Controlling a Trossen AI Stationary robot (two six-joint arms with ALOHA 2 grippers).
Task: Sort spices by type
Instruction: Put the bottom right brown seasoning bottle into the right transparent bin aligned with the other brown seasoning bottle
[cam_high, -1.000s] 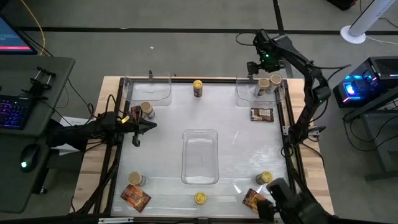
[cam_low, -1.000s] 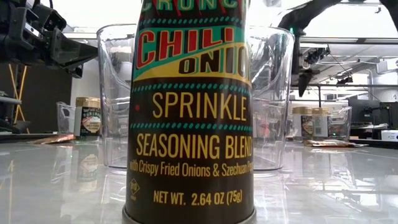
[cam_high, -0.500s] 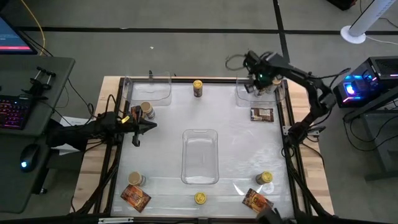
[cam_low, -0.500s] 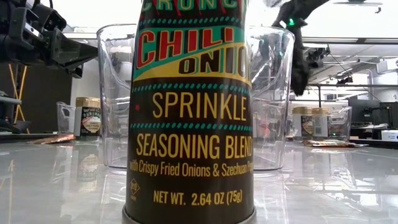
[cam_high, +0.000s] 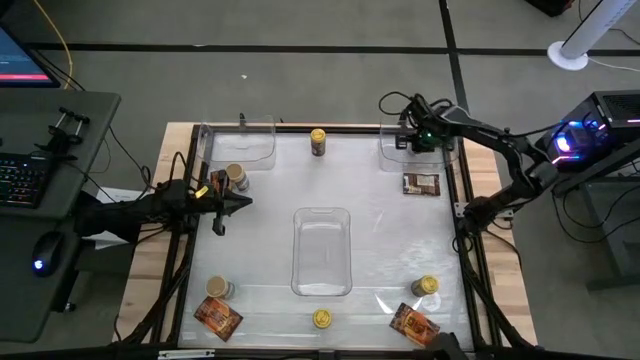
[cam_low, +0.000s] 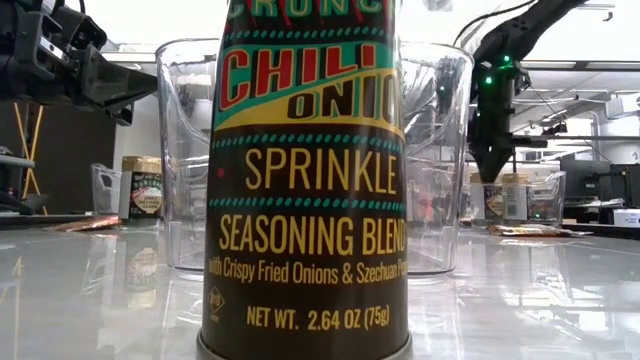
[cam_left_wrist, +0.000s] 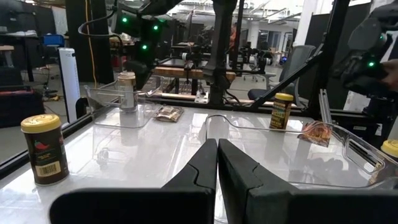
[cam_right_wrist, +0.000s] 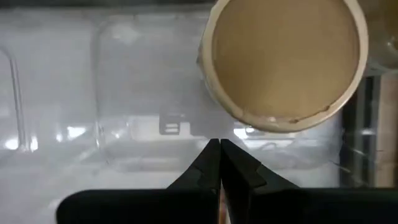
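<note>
My right gripper (cam_high: 419, 140) (cam_right_wrist: 219, 151) points down over the clear far-right tray (cam_high: 392, 157), fingers shut on nothing. Its tips hang just beside a beige-lidded jar (cam_right_wrist: 286, 59) standing in that tray. The low view shows two such jars (cam_low: 500, 198) under the gripper (cam_low: 490, 176). My left gripper (cam_high: 223, 207) (cam_left_wrist: 217, 155) waits shut and level at the left edge. Other spices stand on the table: a yellow-lidded jar (cam_high: 318, 140) at the far middle, a jar (cam_high: 236, 176) at the left, and jars (cam_high: 322, 318) (cam_high: 426, 286) (cam_high: 218, 288) and foil packets (cam_high: 218, 317) (cam_high: 412, 322) (cam_high: 421, 183).
A clear tray (cam_high: 320, 215) lies in the table's middle and another (cam_high: 240, 150) at the far left. A black frame (cam_high: 465, 230) runs round the table. The yellow-lidded jar at the near middle fills the low view (cam_low: 305, 190).
My right gripper has come from beyond the far edge toward the near edge and down, until it hangs over the far-right tray beside the beige-lidded jars. It has rolled somewhat about its own axis, and its fingers have shut.
</note>
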